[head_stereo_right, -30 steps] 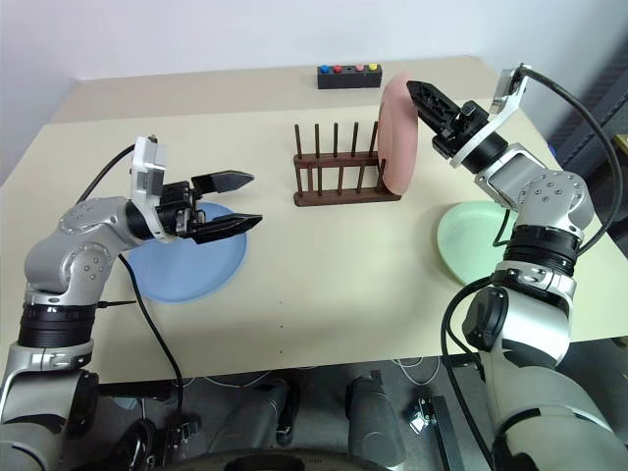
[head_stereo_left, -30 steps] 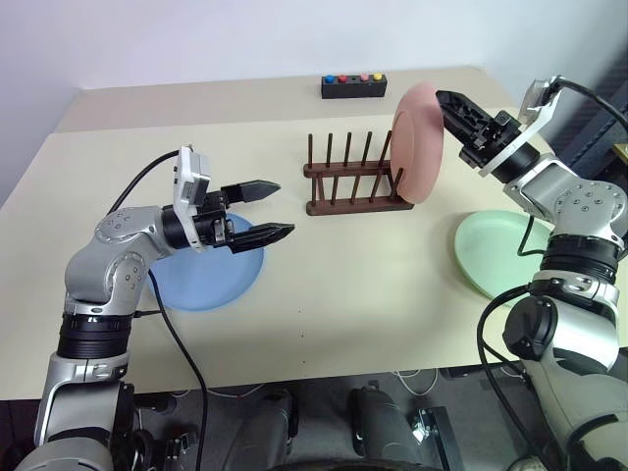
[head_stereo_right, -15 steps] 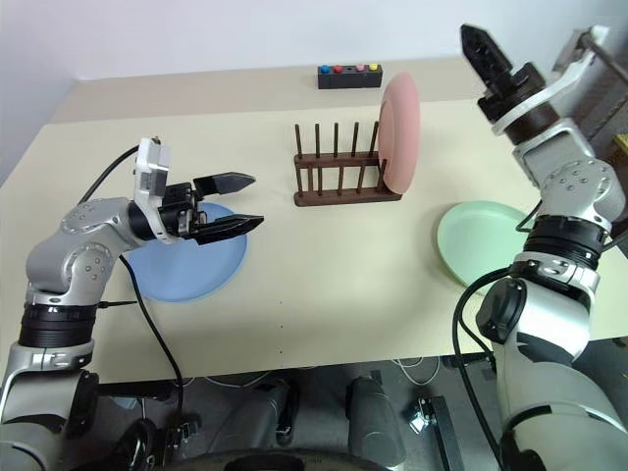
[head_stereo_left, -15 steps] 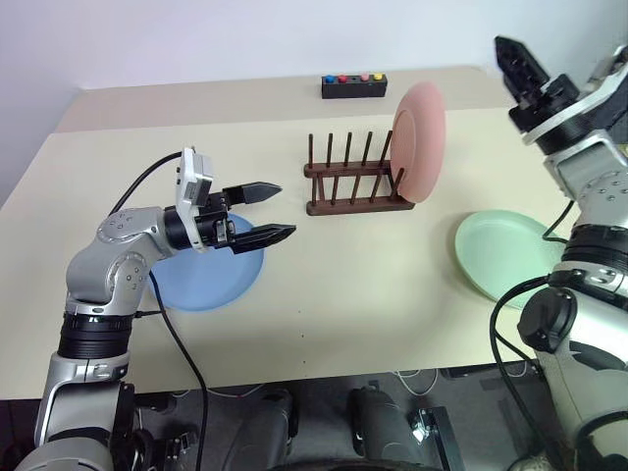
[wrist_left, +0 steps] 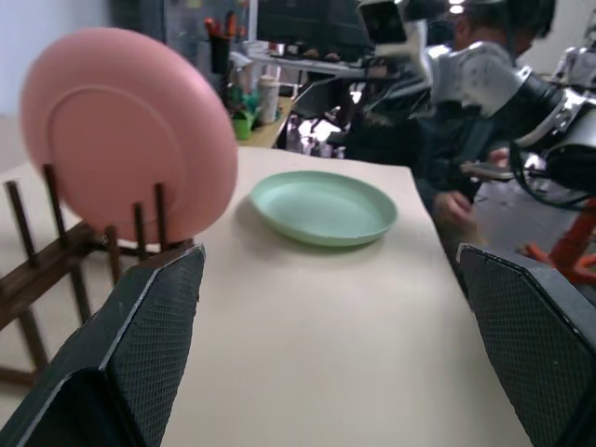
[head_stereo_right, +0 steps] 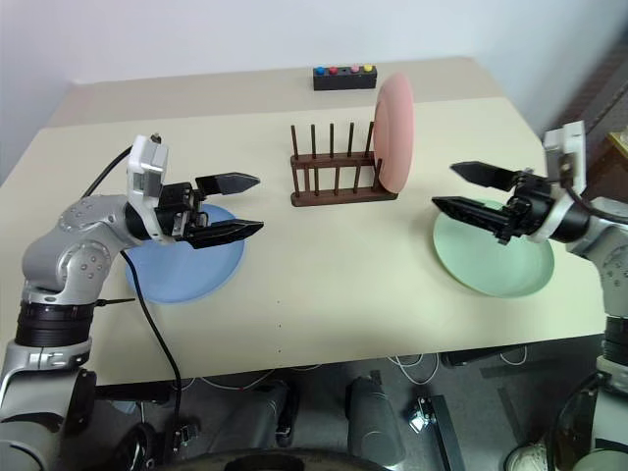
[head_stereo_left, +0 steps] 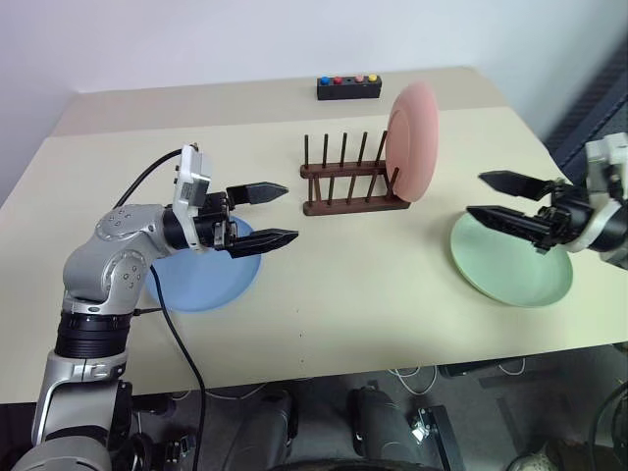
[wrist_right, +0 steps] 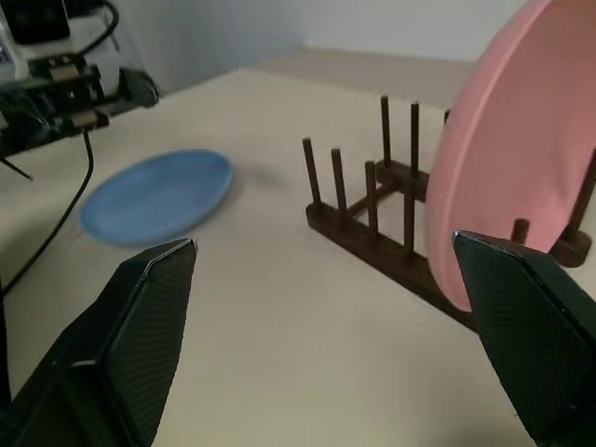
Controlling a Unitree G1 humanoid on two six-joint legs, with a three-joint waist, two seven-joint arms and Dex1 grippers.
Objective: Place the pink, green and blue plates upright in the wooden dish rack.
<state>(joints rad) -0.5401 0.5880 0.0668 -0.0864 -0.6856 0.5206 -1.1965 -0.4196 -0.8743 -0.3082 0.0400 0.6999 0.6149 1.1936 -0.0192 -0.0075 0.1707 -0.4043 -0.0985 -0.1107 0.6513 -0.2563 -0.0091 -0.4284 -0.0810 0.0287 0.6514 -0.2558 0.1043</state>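
Observation:
The pink plate (head_stereo_left: 412, 142) stands upright at the right end of the wooden dish rack (head_stereo_left: 348, 186) in the middle of the table. Flat on the table to the right lies the green plate (head_stereo_left: 511, 260), and my right gripper (head_stereo_left: 491, 198) hovers open and empty over its left edge, pointing toward the rack. The blue plate (head_stereo_left: 204, 274) lies flat on the left. Above its right side my left gripper (head_stereo_left: 279, 214) is open and empty, pointing right. The left wrist view shows the pink plate (wrist_left: 128, 136) and green plate (wrist_left: 323, 207); the right wrist view shows the rack (wrist_right: 382, 219) and blue plate (wrist_right: 155, 193).
A small black box with coloured buttons (head_stereo_left: 348, 86) sits at the table's far edge behind the rack. Bare tabletop (head_stereo_left: 363, 285) lies between the two flat plates and in front of the rack.
My right gripper let go of the pink plate, which stays standing in the rack, then swung up and came back down to hover over the green plate. The left arm held still.

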